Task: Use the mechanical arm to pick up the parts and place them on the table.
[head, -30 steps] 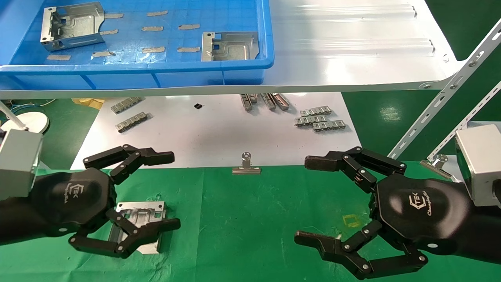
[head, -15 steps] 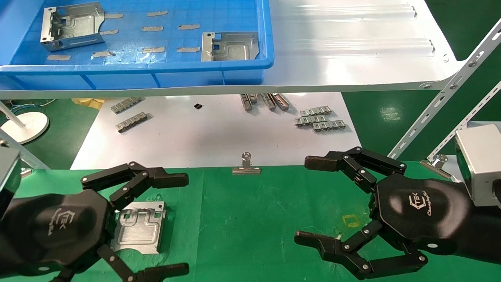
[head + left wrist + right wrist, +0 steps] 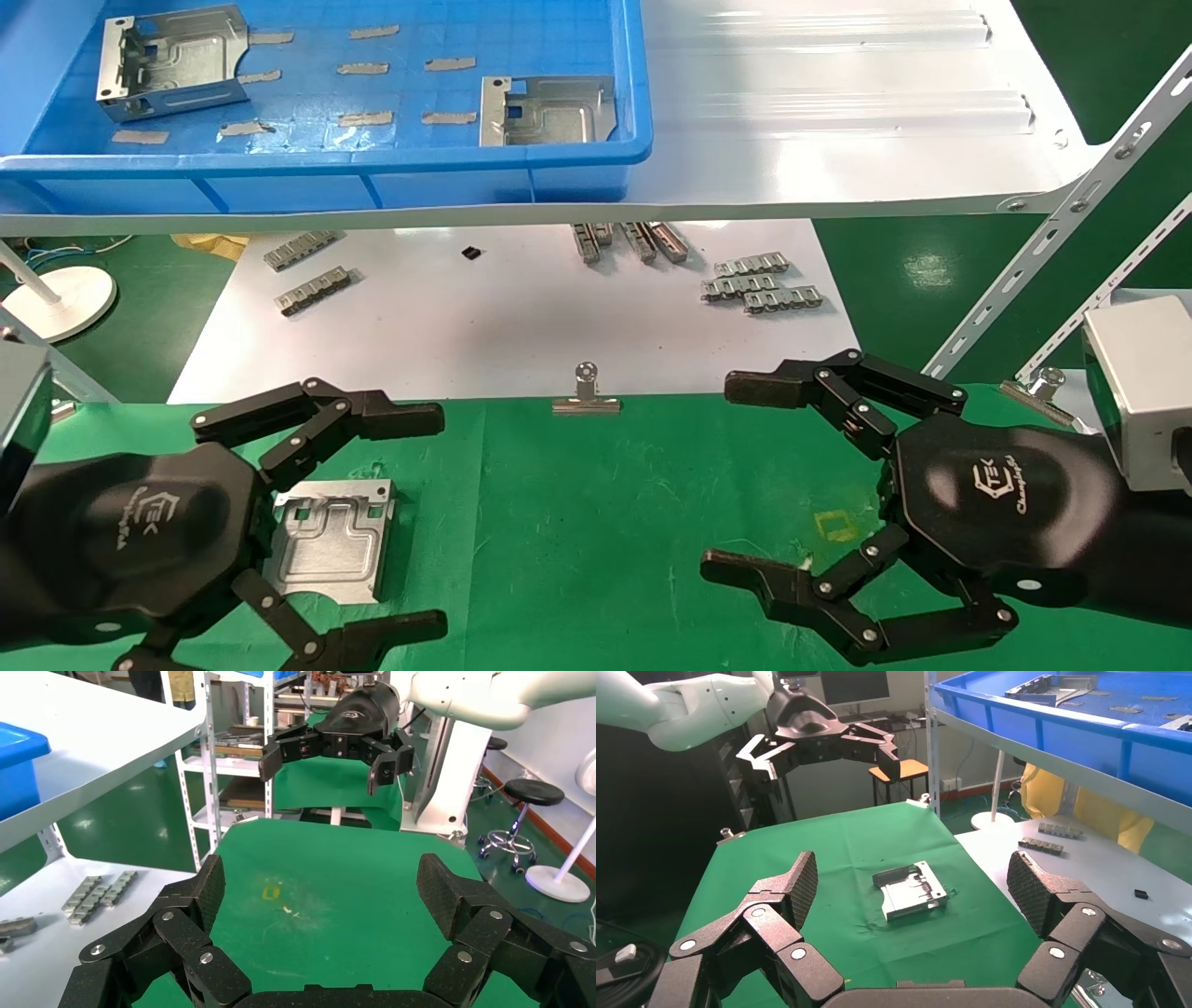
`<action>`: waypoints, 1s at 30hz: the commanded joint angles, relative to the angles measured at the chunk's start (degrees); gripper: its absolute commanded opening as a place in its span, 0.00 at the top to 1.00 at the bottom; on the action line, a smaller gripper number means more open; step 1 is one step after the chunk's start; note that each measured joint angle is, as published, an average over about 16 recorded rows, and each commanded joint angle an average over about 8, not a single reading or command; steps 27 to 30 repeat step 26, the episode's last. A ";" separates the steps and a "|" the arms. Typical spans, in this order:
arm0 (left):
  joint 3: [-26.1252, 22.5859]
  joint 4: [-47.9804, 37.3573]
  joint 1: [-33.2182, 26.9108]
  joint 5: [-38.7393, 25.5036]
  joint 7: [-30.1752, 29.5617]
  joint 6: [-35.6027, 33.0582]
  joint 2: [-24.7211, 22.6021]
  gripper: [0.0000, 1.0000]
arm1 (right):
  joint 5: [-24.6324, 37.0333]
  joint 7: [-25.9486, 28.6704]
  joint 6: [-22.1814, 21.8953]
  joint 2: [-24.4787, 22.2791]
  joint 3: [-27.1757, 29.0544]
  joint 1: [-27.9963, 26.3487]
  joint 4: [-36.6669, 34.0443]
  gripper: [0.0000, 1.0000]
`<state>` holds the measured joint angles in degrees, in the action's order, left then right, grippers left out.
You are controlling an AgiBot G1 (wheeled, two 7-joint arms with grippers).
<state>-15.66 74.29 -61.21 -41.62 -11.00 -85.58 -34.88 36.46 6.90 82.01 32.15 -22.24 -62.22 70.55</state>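
Left gripper (image 3: 317,522) hung spread wide open over the table (image 3: 596,522), empty, one bracket (image 3: 331,540) lying flat below it. Right gripper (image 3: 745,475) sat well apart, also open, holding nothing.

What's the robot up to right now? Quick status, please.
Left gripper open above the placed part, not touching it. Right gripper open, idle over the green table. Two parts remain in the blue bin. Nothing in the way.

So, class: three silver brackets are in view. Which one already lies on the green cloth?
The bracket lying flat below the open left gripper. The other two brackets sit in the blue tray on the shelf.
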 commanded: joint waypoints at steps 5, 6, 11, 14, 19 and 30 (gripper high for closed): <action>-0.20 -0.40 -0.19 -0.10 0.17 -0.05 -0.07 0.00 | 0.00 0.00 0.00 0.00 0.00 0.00 0.00 0.00; -0.22 -0.44 -0.21 -0.12 0.19 -0.05 -0.07 0.00 | 0.00 0.00 0.00 0.00 0.00 0.00 0.00 0.00; -0.30 -0.62 -0.30 -0.17 0.28 -0.07 -0.09 0.00 | 0.00 0.00 0.00 0.00 0.00 0.00 0.00 0.00; -0.33 -0.69 -0.33 -0.19 0.31 -0.08 -0.10 0.00 | 0.00 0.00 0.00 0.00 0.00 0.00 0.00 0.00; -0.37 -0.79 -0.36 -0.22 0.35 -0.10 -0.12 0.00 | 0.00 0.00 0.00 0.00 0.00 0.00 0.00 0.00; -0.40 -0.86 -0.38 -0.24 0.37 -0.12 -0.14 0.00 | 0.00 0.00 0.00 0.00 0.00 0.00 0.00 0.00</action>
